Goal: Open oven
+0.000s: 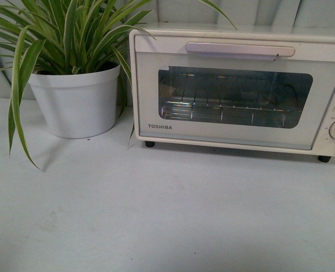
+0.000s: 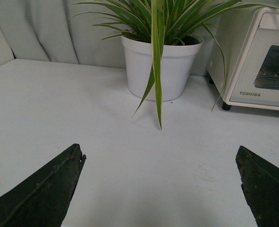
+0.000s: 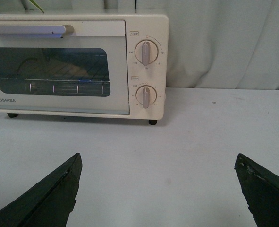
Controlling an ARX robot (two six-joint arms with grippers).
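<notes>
My right gripper (image 3: 157,156) hangs over the pale grey counter (image 3: 200,142), jaws spread wide and empty. It faces the cream-white boxy TOSHIBA toaster oven (image 3: 82,101), well placed, I'd say, for its long silver bar handle (image 3: 26,30). Left gripper (image 2: 158,147) gapes empty too, aimed at the white pot of striped green leaves (image 2: 160,66) beside the oven. The glass-windowed door (image 1: 235,136) is shut. Front view shows no arms and crops the oven's right side; inside, only the wire rack (image 1: 224,107) reads.
</notes>
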